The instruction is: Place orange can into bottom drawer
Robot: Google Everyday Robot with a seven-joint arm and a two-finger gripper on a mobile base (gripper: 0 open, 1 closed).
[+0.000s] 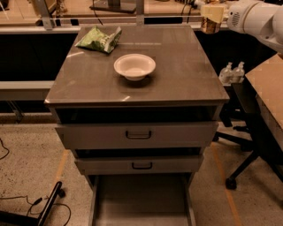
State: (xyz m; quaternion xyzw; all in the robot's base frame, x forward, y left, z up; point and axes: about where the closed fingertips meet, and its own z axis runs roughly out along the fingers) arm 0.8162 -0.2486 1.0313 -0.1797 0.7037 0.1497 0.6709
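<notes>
My gripper [212, 16] is at the top right, past the back right corner of the grey cabinet top [185, 84]. It is shut on the orange can [209, 27], whose orange-brown lower part shows below the pale fingers [214, 11], held in the air off the cabinet's right edge. The bottom drawer [140, 204] is pulled open at the bottom of the view, and its flat grey tray holds nothing. The white arm [256, 20] reaches in from the right edge.
A white bowl [134, 66] and a green snack bag [100, 39] lie on the cabinet top. The two upper drawers [138, 134] with black handles stand slightly open. Two clear bottles [232, 72], a wooden table [268, 88] and a chair base [242, 170] stand to the right.
</notes>
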